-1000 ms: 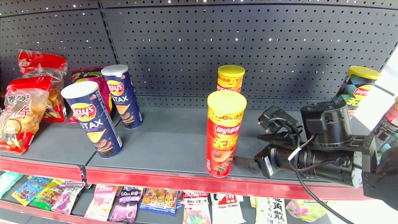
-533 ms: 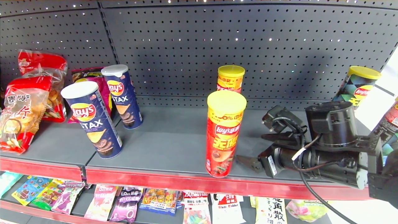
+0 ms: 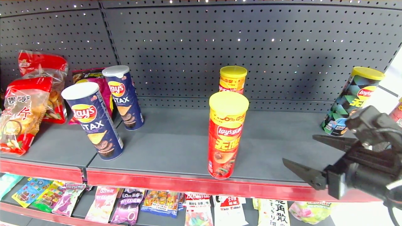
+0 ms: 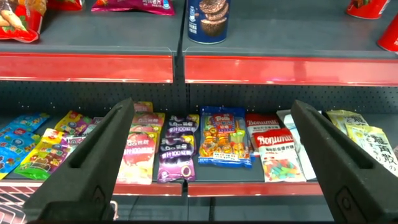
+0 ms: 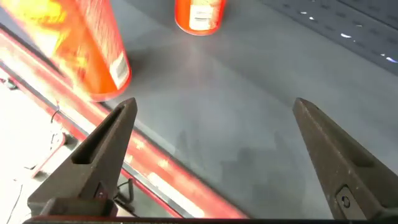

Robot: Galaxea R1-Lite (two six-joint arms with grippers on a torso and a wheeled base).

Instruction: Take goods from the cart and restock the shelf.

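Note:
A red chip can with a yellow lid [image 3: 227,135] stands upright at the front edge of the grey shelf [image 3: 176,147], and a second one [image 3: 233,79] stands behind it. My right gripper [image 3: 299,148] hovers open and empty over the shelf's front edge, well to the right of the front can. The right wrist view shows its open fingers [image 5: 99,162] with that can [image 5: 93,50] ahead to one side and the back can [image 5: 200,14] farther off. My left gripper [image 4: 211,106] is open and empty, held low in front of the lower shelf.
Two blue chip cans [image 3: 92,121] [image 3: 123,97] and red snack bags [image 3: 25,113] stand on the shelf's left. A green-patterned can [image 3: 353,100] is at the back right. Candy bags [image 4: 224,137] lie on the lower shelf. Bare shelf lies between the red and green cans.
My right arm has drawn back to the right, away from the front red can, with its gripper open. The can stays upright where it was.

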